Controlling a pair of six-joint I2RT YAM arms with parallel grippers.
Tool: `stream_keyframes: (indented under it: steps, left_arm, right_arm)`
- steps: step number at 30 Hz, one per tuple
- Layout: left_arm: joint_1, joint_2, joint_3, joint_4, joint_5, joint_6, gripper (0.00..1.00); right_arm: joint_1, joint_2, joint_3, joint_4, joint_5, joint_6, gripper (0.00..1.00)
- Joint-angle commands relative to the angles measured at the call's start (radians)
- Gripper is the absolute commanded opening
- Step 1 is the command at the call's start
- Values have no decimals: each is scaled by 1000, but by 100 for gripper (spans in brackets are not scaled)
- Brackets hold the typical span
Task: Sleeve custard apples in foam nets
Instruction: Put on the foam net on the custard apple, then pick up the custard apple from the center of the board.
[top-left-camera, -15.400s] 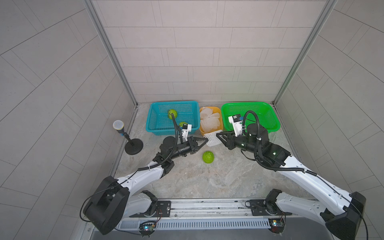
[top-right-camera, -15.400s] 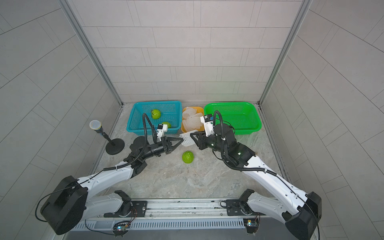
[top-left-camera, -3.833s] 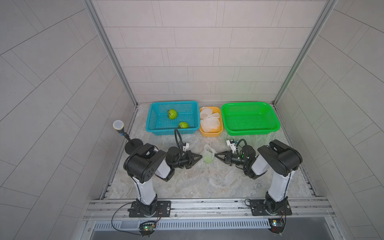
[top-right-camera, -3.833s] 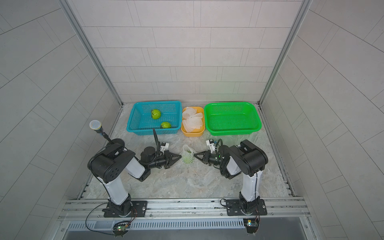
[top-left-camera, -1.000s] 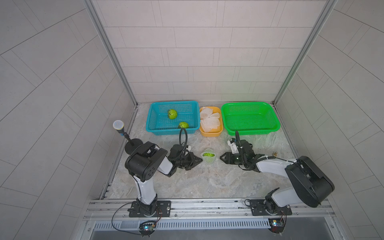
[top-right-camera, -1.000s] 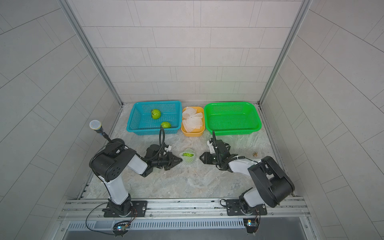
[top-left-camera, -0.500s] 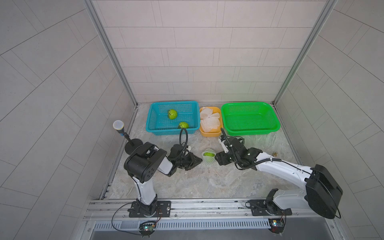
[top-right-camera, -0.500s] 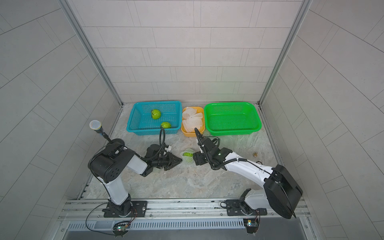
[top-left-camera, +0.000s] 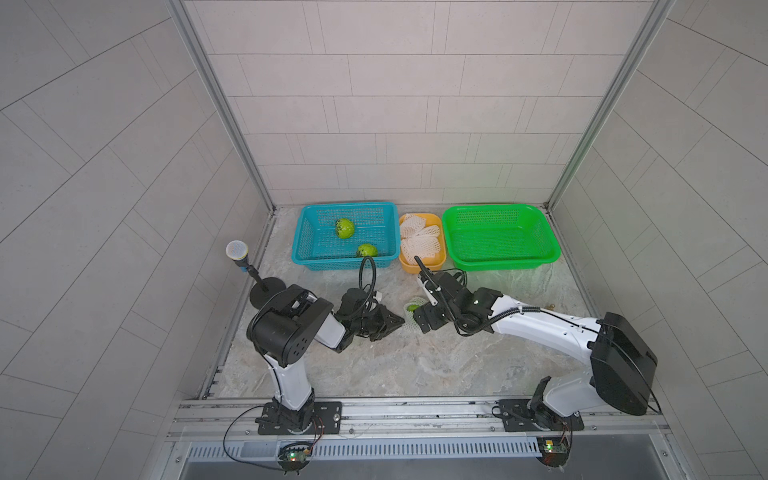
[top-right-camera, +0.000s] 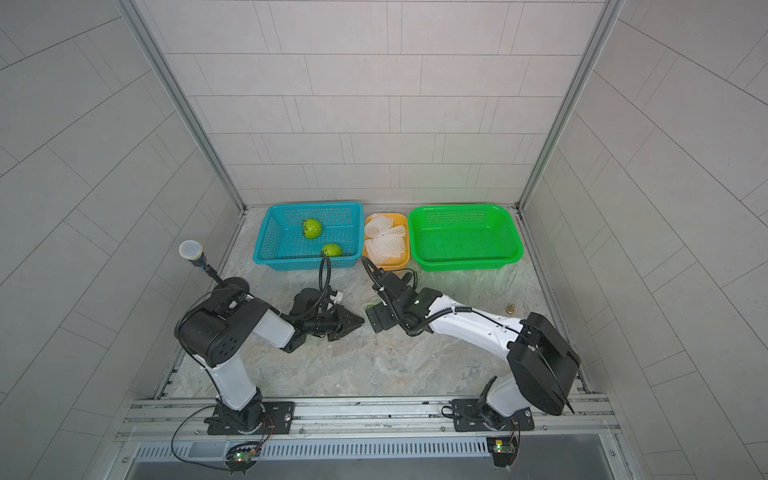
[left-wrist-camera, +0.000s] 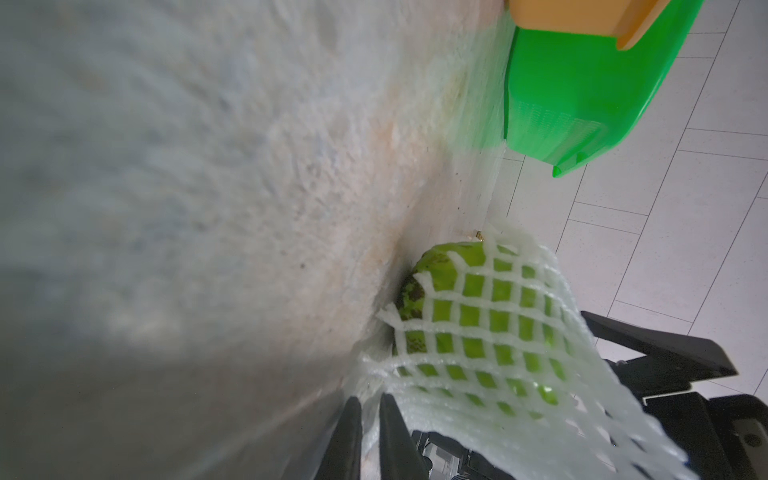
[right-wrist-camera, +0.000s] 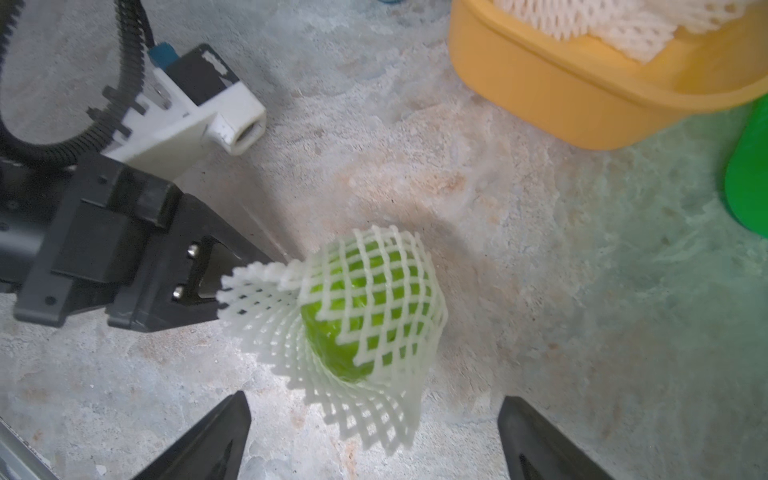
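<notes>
Lying ahead of spread right hand (right-wrist-camera: 374, 397): netted custard apple (right-wrist-camera: 332, 332) (left hand (left-wrist-camera: 370, 403) clamps foam net (right-wrist-camera: 262, 316)).

This is a robot test booth, like a small lab. Grey tiled walls (top-left-camera: 395, 124) close three sides. Two robot arms (top-left-camera: 540, 332) stand bolted on a metal rail (top-left-camera: 415, 409) at the front.

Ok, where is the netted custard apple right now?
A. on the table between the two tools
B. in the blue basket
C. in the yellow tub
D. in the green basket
A: the custard apple, in its foam net, sits on the table between the left tool and right tool.
</notes>
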Motion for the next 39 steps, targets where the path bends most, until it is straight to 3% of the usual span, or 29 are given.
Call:
stream_keyframes:
  steps: [1, 15, 32, 39]
  left_arm:
    - [-6, -15, 8, -4, -6, 26, 15]
    - [-6, -24, 1, -5, -7, 30, 14]
    - [-6, -23, 1, -11, -10, 32, 13]
    - [-5, -28, 1, -14, -12, 33, 14]
  right_arm:
    - [6, 48, 51, -59, 4, -18, 98]
    - [2, 236, 164, -86, 49, 21, 96]
    - [-9, 320, 171, -58, 43, 13, 82]
    - [-10, 336, 156, -46, 34, 10, 83]
